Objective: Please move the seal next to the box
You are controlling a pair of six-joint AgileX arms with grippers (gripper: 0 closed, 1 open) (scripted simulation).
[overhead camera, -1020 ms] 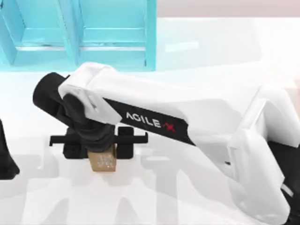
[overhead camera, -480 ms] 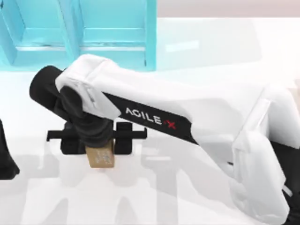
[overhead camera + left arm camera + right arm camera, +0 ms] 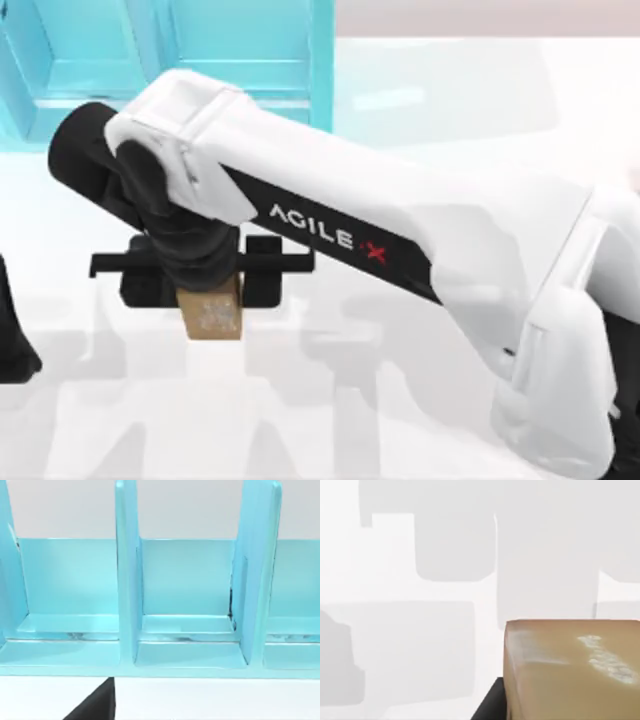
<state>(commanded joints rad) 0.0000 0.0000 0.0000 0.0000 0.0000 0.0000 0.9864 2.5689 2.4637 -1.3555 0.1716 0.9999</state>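
White, glossy table (image 3: 420, 90) with soft grey shadows, seen from above. Cyan box (image 3: 240, 60) at 11 o'clock of the top view: smooth, hard-looking panels forming open compartments split by upright dividers.

Right arm (image 3: 400, 230) reaching from 4 o'clock toward 9 o'clock, white shell with a black band and printed lettering. Right gripper (image 3: 205, 285) matte black, pointing down, with a flat black crossbar and two blocky fingers. Clamped between them: the seal (image 3: 212, 316), a small tan-brown, wood-like rectangular block with a white speckled pattern on the face turned toward 6 o'clock. Seal located left of the table's centre, toward 6 o'clock from the box and apart from it. Contact between seal and table: cannot tell.

Left arm (image 3: 12, 340) parked at the 9 o'clock edge, seen as a dark sliver. Finger state of the left gripper: cannot tell.

Left wrist view: box (image 3: 185, 605) face-on, three compartments with back wall, stepped floor and thick dividers, detail not available from above; black corner at the lower edge, unidentified.

Right wrist view: seal (image 3: 575, 670) close up, rounded edges, smooth tan faces, pale speckled marking, with the white table (image 3: 420, 555) and grey shadows behind.
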